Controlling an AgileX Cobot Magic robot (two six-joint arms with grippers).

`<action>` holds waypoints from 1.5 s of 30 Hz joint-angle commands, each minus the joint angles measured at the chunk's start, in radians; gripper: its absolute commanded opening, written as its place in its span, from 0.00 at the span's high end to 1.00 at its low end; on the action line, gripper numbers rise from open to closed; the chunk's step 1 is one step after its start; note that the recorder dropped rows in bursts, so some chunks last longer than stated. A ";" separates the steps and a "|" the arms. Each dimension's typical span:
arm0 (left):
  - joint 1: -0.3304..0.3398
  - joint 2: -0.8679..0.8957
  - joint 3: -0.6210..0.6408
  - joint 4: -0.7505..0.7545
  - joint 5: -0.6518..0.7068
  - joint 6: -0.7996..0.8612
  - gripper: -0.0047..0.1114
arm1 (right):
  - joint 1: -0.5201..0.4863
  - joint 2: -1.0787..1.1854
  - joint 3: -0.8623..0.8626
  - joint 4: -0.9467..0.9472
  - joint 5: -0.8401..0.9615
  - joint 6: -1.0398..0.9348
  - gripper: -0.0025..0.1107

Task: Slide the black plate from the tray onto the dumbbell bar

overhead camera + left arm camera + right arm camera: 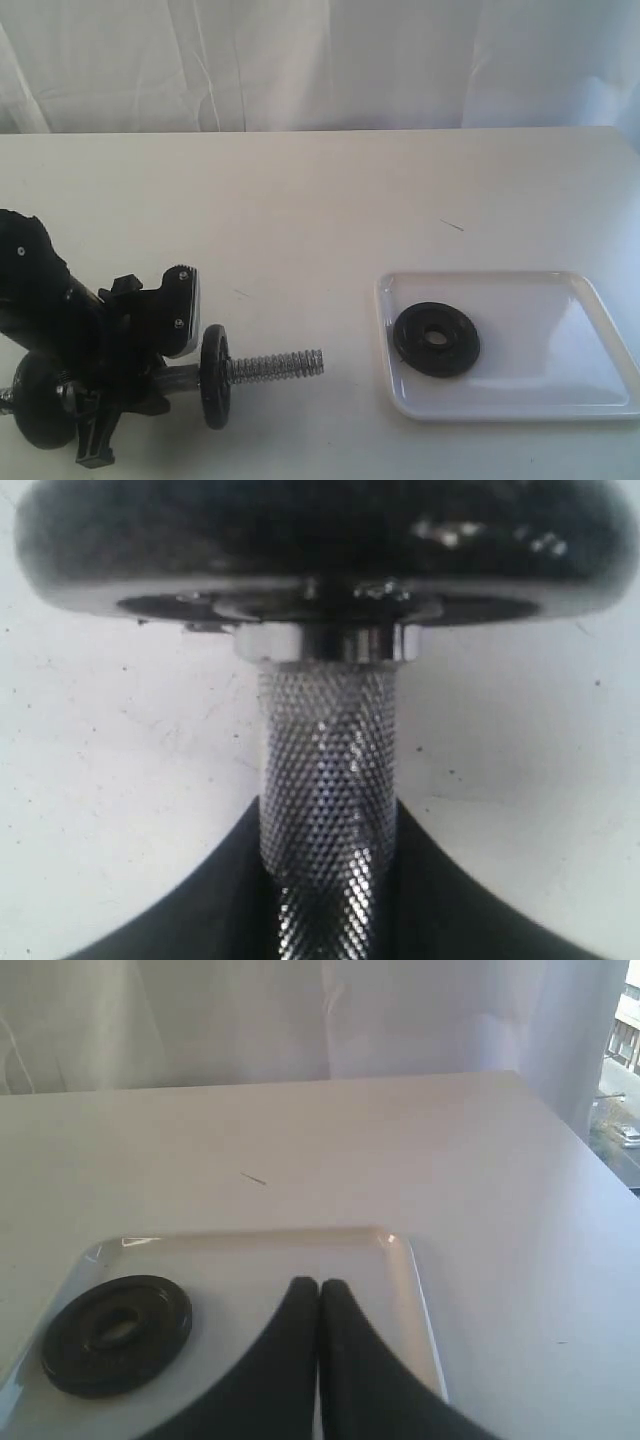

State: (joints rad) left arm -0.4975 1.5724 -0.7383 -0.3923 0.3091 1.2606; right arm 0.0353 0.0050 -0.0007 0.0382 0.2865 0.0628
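Nothing here can be read from where I stand: no lettering, number or brand shows on the black plate, the tray or the dumbbell bar.

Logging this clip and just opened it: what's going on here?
The left claw is closed around the knurled middle of the dumbbell bar, whose bare threaded end points toward the tray. The black plate lies flat in the tray, untouched. The right claw is shut and hangs above the tray, beside the plate.
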 commanded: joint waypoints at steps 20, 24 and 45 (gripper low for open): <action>-0.006 -0.118 -0.021 -0.059 -0.003 -0.005 0.96 | 0.004 -0.005 0.001 -0.006 -0.010 0.002 0.98; -0.006 -0.118 -0.021 -0.059 -0.003 -0.005 0.96 | 0.004 -0.005 0.001 -0.005 -0.010 0.002 0.98; -0.006 -0.118 -0.021 -0.059 -0.005 -0.005 0.96 | 0.004 -0.005 0.001 -0.013 -0.264 -0.009 0.98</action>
State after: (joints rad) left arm -0.4991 1.4986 -0.7386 -0.4000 0.3314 1.2586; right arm 0.0353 0.0050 -0.0007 0.0359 0.1749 0.0521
